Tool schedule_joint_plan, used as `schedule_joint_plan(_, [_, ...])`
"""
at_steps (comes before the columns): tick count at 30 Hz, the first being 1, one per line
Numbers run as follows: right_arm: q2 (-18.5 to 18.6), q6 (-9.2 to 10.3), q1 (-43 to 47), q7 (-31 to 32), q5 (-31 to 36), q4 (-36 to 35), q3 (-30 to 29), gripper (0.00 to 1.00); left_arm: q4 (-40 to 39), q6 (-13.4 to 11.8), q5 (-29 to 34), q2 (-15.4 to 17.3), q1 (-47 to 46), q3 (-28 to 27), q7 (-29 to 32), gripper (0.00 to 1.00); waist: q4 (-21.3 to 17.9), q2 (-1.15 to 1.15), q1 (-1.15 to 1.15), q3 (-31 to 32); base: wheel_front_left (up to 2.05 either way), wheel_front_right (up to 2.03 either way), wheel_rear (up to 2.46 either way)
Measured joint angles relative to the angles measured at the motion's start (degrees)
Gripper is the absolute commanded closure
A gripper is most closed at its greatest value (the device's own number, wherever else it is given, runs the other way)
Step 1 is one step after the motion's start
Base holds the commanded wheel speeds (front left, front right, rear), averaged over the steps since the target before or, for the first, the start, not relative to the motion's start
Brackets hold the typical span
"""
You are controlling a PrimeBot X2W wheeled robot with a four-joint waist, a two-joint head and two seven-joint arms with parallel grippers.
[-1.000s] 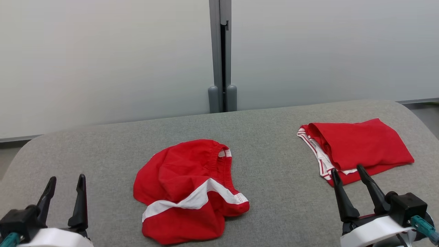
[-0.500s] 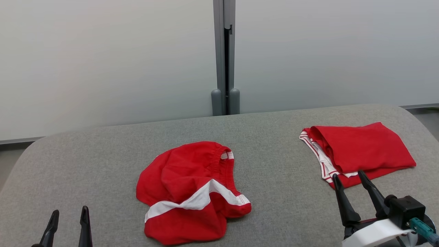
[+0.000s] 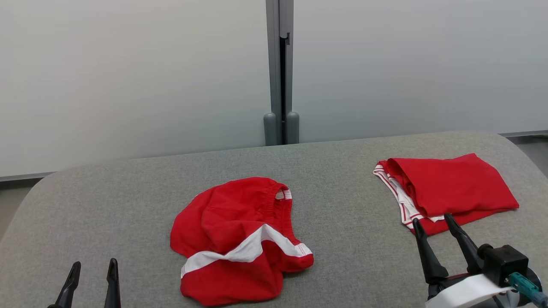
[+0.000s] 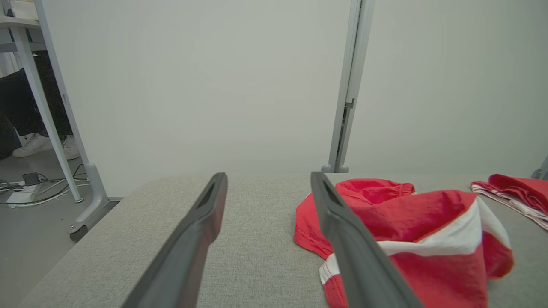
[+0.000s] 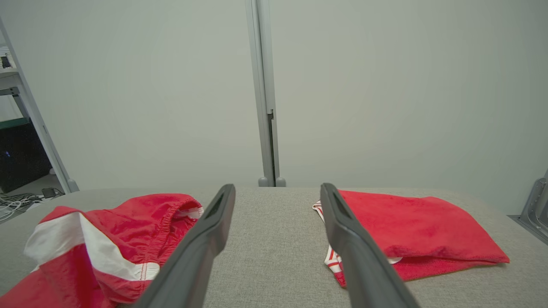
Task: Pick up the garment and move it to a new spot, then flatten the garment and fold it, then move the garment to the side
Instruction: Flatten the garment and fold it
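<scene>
Head: shorts (image 3: 239, 239) crumpled at mid table (image 3: 128, 201); left gripper (image 3: 95, 262), right gripper (image 3: 430, 218) both released, empty. L wrist: cloth looks soft, light, floppy. R wrist: elastic waistband (image 5: 169, 222) prob. firmest pinch pt.

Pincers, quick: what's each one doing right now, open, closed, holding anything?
Left pincer: open, holding nothing.
Right pincer: open, holding nothing.
</scene>
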State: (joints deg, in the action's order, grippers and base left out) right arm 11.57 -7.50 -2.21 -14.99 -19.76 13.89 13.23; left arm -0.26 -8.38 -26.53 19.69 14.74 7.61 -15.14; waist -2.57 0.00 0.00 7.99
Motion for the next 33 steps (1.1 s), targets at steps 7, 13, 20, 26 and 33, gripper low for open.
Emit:
schedule_joint_plan(7, [0.0,0.00,0.0,0.0,-0.8,0.8,0.2,0.00,0.7,0.2,0.3,-0.3,-0.4,0.4,0.0,0.00,0.7,0.00,0.00,0.0,0.00,0.00,0.00])
schedule_joint_plan(13, [2.1,0.00,-2.1,0.5,-5.2,2.6,6.4,0.00,0.9,0.3,0.3,-0.4,-1.1,1.1,0.1,0.00,2.0,0.00,0.00,-0.1,0.00,0.00,0.00])
schedule_joint_plan(20, [4.0,0.01,-9.4,7.7,-16.5,8.6,15.9,0.00,1.3,0.4,0.6,-0.8,-2.1,2.5,0.5,0.00,5.3,0.00,0.00,-0.2,0.00,0.00,0.00])
schedule_joint_plan(26, [5.4,0.01,-14.6,13.1,-27.0,13.8,23.2,0.00,1.3,1.5,1.2,-0.8,-3.5,4.0,1.0,0.00,10.0,0.00,0.00,-0.7,0.00,0.00,0.00])
schedule_joint_plan(33, [6.3,0.01,-17.5,18.7,-36.2,20.7,29.0,0.00,1.9,2.1,1.1,-0.4,-3.9,4.5,1.4,0.00,15.8,0.00,0.00,-1.1,0.00,0.00,0.00])
